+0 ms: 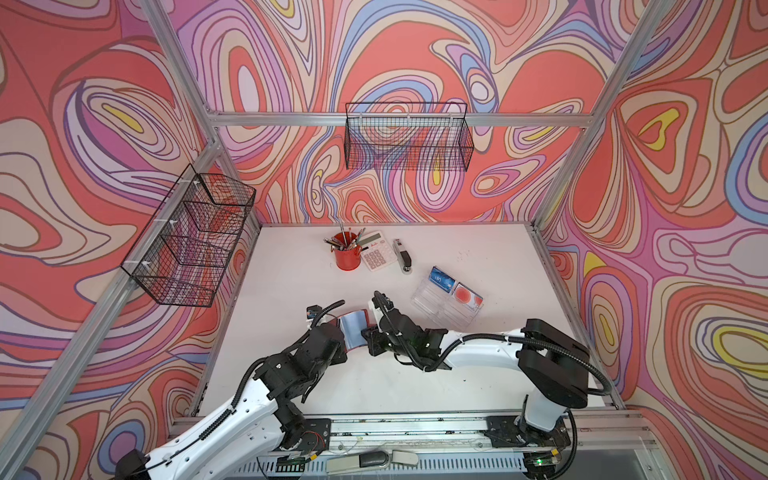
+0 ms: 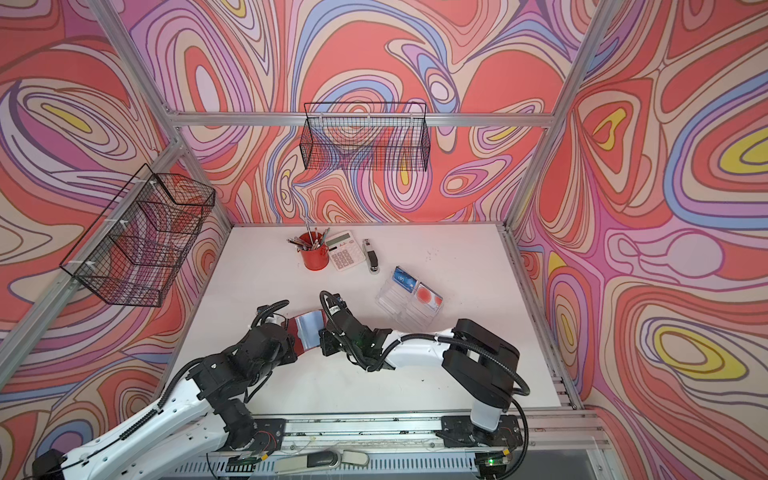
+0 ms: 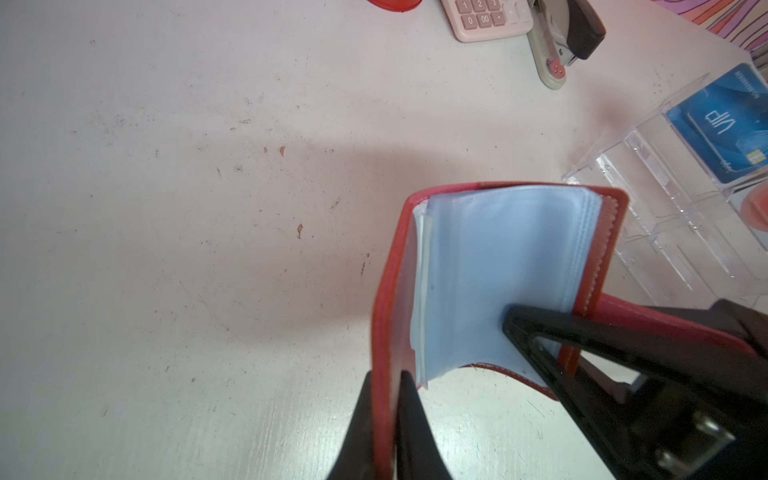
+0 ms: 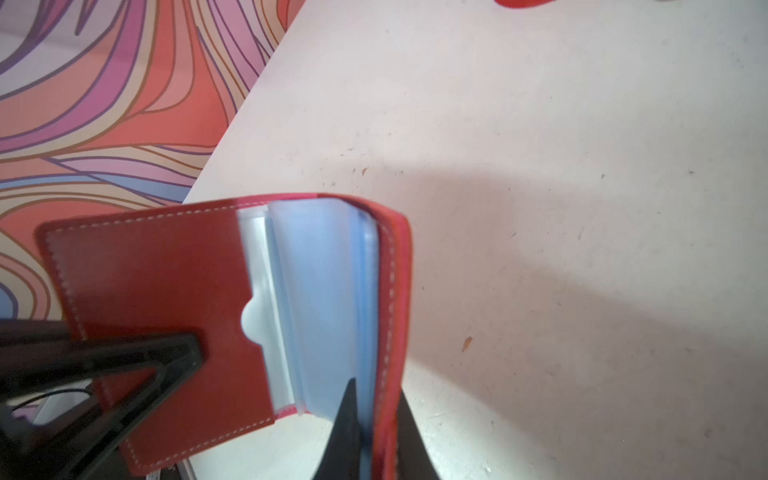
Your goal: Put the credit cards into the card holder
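Edges first: loads of bare white tabletop (image 1: pixel 291 299) left of the clear acrylic compartmented tray (image 1: pixel 436 309), all the way out to the table's left edge. Tighter on the tray's far-left side, with a red cup of pens (image 1: pixel 347 255), a pale pink calculator (image 1: pixel 376 253) and a grey-and-black stapler (image 1: pixel 404 257) lined up in a row. Tray itself sitting well in from the table's right edge.

Both arms reaching in low from the near edge, forearms angled toward each other, wrists meeting just left of the tray. Right forearm running past the tray's near side.

Small red leather-look folding card holder (image 1: pixel 353 328) just left of the tray, up off the tabletop and spread open, blue lining and clear sleeves facing up. Left gripper (image 3: pixel 385 378) pinched tight on the cover farther from the tray. Right gripper (image 4: pixel 376 395) clamped on the cover nearer the tray, one finger pressing on the blue sleeves. Credit cards not in it yet: blue card (image 1: pixel 441 279) and pale card with a red-orange circle (image 1: pixel 467 297), both lying in the tray's far compartments.
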Controlling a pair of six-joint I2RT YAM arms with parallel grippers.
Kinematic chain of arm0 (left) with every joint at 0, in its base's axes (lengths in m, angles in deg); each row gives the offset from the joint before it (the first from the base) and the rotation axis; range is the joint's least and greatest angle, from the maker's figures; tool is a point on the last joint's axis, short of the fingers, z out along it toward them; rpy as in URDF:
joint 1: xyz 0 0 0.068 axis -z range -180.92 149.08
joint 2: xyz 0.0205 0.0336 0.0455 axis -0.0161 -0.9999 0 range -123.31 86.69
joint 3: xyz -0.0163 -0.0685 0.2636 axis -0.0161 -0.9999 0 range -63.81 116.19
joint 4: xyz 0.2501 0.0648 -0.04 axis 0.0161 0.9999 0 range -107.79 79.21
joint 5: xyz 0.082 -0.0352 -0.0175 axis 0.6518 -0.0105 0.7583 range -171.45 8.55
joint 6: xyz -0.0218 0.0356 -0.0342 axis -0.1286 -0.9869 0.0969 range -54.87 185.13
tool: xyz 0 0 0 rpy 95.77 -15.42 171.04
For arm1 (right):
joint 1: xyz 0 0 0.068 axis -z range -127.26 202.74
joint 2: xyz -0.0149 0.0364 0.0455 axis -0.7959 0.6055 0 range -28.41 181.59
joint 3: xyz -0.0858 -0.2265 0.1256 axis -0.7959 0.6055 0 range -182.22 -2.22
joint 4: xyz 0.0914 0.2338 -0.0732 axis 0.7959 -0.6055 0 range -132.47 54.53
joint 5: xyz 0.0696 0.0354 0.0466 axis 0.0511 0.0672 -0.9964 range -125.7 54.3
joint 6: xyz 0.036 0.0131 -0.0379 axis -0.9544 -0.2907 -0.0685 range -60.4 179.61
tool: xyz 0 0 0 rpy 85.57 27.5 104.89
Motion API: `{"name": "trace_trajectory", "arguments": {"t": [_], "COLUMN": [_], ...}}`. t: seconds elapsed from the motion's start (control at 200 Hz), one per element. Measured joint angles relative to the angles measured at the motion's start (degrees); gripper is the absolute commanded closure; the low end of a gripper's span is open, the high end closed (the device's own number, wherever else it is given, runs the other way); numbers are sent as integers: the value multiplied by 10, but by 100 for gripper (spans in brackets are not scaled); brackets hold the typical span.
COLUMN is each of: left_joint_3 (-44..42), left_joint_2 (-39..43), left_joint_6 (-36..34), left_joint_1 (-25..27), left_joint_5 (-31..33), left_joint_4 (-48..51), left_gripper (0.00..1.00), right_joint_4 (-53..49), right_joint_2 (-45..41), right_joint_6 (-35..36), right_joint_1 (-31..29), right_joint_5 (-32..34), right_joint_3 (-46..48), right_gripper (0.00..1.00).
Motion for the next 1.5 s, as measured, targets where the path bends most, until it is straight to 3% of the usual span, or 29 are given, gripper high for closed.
{"name": "trace_trajectory", "arguments": {"t": [0.351,0.681,0.956,1.197,1.497], "left_joint_3": [-33,-34,-28,-28,-68], "left_joint_2": [-94,-183,-217,-209,-127], "left_joint_6": [-26,-43,-61,-67,-64], "left_joint_1": [-100,-122,-126,-129,-169], "left_joint_5": [-99,-145,-153,-159,-181], "left_joint_4": [-82,-134,-150,-153,-164], "left_gripper": [99,99,87,69,69], "right_joint_4": [-37,-58,-59,-82,-102], "right_joint_2": [35,50,49,46,46], "right_joint_6": [-38,-66,-90,-100,-104], "right_joint_1": [5,7,7,7,10], "right_joint_5": [-5,-3,6,22,34], "right_joint_3": [-20,-18,-7,-5,-9], "right_gripper": [100,100,100,100,100]}}
